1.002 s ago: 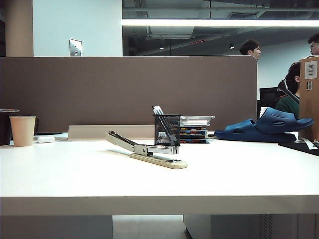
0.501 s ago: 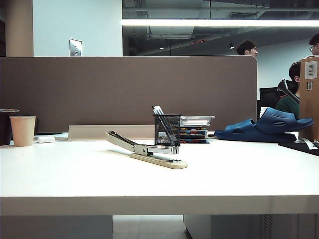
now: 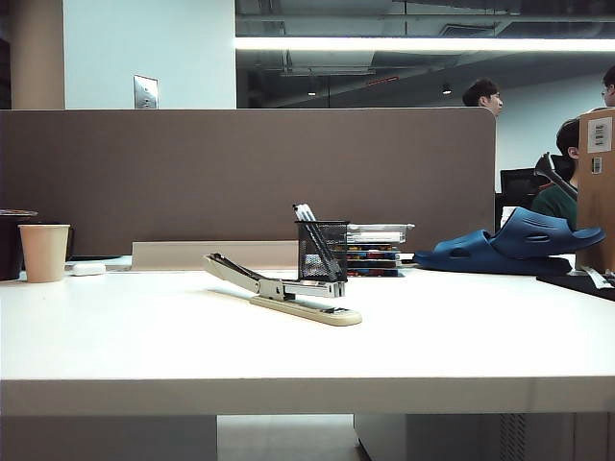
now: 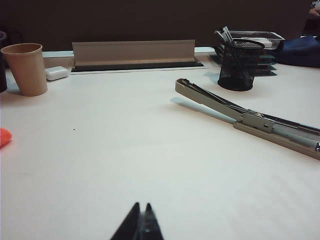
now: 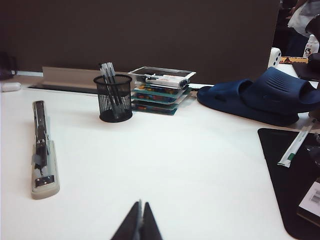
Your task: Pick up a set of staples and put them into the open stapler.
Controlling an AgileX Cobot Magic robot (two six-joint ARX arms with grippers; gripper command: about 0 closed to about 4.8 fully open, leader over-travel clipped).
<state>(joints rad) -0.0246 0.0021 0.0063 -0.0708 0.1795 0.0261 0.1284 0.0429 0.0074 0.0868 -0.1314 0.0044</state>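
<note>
Stapler (image 3: 282, 291) lies open at table (image 3: 144, 336) centre, at 2 o'clock from the left gripper (image 4: 140, 223) and 10 o'clock from the right gripper (image 5: 139, 221). Both grippers: fingers fully together, empty, over bare tabletop.

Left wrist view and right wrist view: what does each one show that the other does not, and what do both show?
Only the left wrist view: the paper cup, an orange thing at the frame's edge, the shut left gripper.
Only the right wrist view: the blue slipper, the black mat, the shut right gripper.
Both: the stapler, the pen cup, the table. Neither shows the staples.
</note>
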